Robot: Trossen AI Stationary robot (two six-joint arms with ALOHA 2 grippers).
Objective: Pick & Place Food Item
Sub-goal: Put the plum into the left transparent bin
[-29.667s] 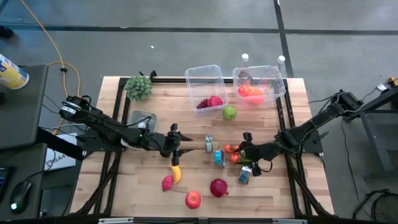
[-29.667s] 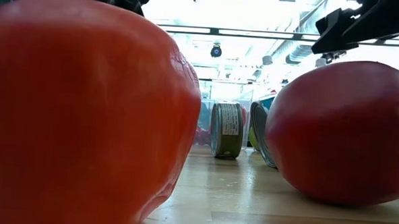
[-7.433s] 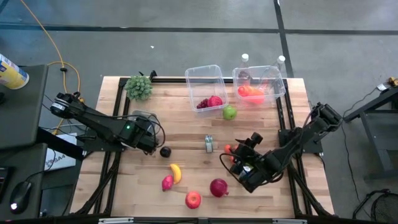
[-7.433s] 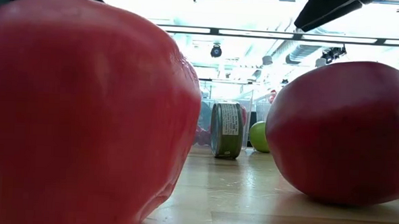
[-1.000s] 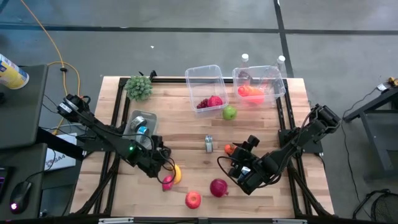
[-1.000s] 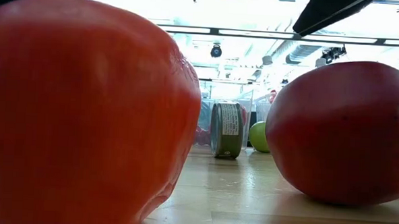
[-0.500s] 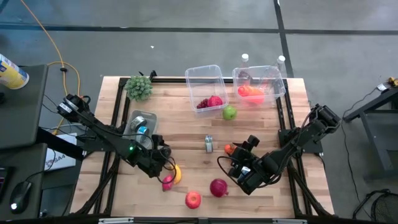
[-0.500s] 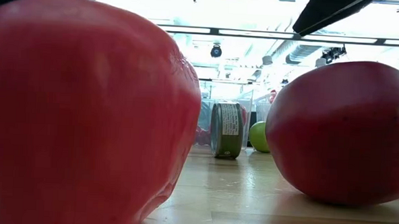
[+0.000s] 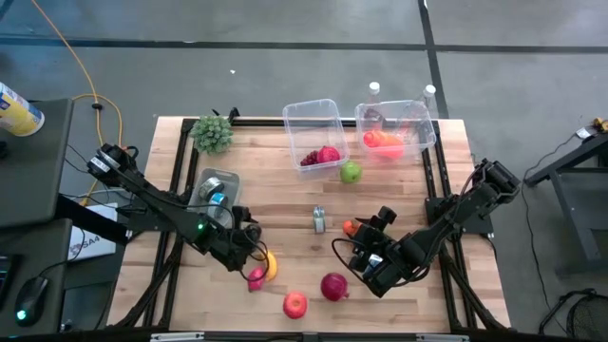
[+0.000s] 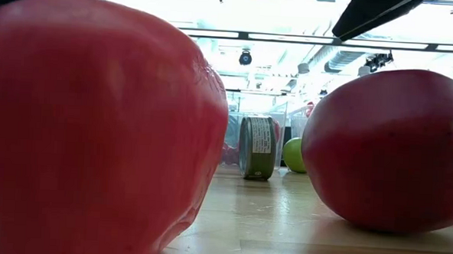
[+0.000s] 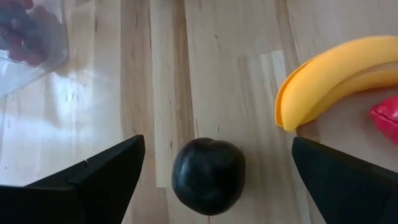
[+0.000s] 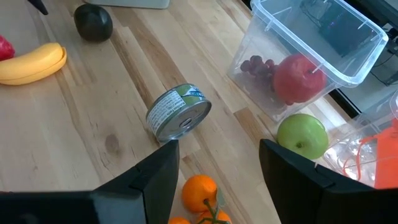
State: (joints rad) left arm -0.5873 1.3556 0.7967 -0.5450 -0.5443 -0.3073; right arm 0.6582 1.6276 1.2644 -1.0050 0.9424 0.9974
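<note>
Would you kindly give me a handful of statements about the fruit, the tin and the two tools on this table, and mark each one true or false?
1. The dark plum lies on the bare wood between the open fingers of the left tool. True.
2. The banana is gripped by the left tool. False: it lies on the table beside the plum, untouched.
3. The green apple lies inside the clear bin. False: it sits on the table just outside it.
4. The tin lies on its side. True.
5. The right tool holds the tangerine. False: its fingers are apart and empty, with the tangerine on the wood.
</note>
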